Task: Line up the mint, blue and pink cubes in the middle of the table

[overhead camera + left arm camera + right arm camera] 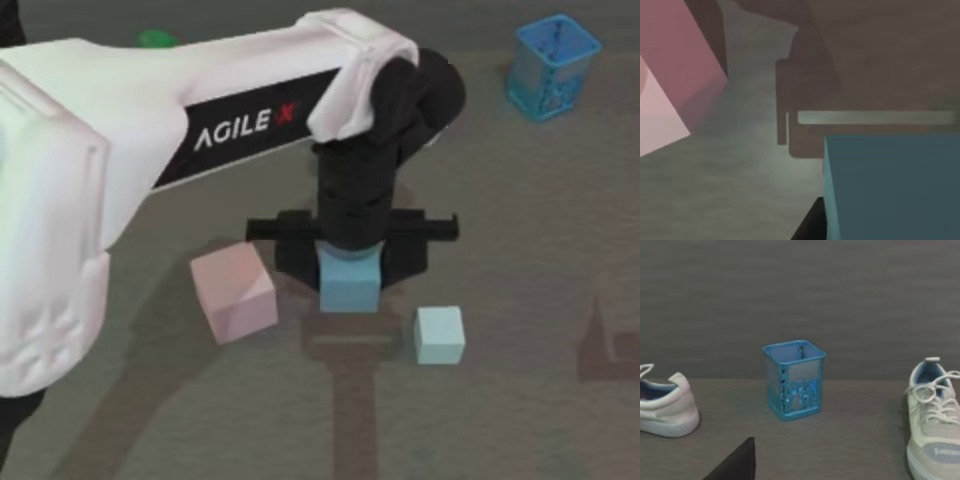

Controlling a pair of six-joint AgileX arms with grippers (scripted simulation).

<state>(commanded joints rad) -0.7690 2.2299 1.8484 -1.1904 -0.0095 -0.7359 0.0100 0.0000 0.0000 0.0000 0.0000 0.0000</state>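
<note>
My left gripper (pixel 349 272) hangs over the middle of the table (pixel 500 420), shut on the light blue cube (pixel 349 281). In the left wrist view the blue cube (pixel 895 185) fills the near corner with one dark fingertip (pixel 812 225) against its side. The pale pink cube (pixel 233 291) lies just to its left, turned at an angle, and also shows as the pink cube (pixel 670 75) close by. The small mint cube (pixel 439 334) rests to the right, a little nearer the front. My right arm is parked outside the top view; one finger (pixel 737 465) shows, with nothing held.
A bright blue perforated cup (pixel 552 65) stands at the back right; the right wrist view faces this cup (pixel 793 380). A white shoe (pixel 667 402) and a second shoe (pixel 935 420) flank it there. A green object (pixel 155 40) peeks out behind my left arm.
</note>
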